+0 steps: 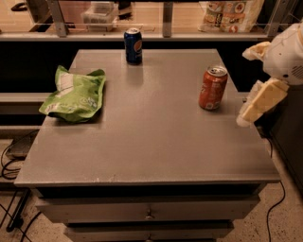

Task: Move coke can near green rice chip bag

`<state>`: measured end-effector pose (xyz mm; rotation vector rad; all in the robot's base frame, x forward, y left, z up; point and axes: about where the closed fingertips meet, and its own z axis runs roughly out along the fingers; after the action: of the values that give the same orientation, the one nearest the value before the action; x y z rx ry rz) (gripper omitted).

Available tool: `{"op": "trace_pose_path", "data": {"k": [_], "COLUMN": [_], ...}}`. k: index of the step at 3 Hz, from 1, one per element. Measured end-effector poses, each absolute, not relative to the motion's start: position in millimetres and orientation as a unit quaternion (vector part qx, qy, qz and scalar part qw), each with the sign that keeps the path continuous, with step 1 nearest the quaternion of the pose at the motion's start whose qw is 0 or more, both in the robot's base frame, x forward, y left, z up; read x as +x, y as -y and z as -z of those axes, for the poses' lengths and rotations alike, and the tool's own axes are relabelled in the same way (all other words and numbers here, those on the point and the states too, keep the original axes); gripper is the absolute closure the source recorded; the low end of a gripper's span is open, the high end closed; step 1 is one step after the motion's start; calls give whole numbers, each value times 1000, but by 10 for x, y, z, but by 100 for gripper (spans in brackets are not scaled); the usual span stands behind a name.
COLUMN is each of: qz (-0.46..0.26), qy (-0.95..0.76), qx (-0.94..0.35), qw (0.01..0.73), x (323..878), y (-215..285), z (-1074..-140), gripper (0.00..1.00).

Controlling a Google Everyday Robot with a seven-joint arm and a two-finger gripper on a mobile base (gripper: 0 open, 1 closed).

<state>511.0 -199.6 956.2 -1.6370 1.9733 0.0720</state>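
Observation:
The coke can [212, 88], orange-red with a silver top, stands upright on the right part of the grey table [151, 142]. The green rice chip bag [75, 95], lime green with white patches, lies flat near the table's left edge. My gripper [251, 85] is at the right edge of the view, just right of the coke can and apart from it. Its two pale fingers [261, 101] are spread and hold nothing.
A dark blue can [133, 45] with a round logo stands at the table's far edge, middle. A shelf behind holds a plastic box [100, 13] and snack packages [232, 14]. Drawers [149, 211] sit under the tabletop. Cables [9, 165] lie on the floor at left.

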Motion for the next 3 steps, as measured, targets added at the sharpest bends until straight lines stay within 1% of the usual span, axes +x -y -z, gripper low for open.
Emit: {"op": "trace_pose_path", "data": {"k": [2, 3], "qz": [-23, -32], "qy": [-737, -737], "qx": [-588, -586], "qw": [332, 335], "x": [5566, 5755], "y": [1814, 1733], "z": [-9533, -9421], "gripper": [0, 0]}}
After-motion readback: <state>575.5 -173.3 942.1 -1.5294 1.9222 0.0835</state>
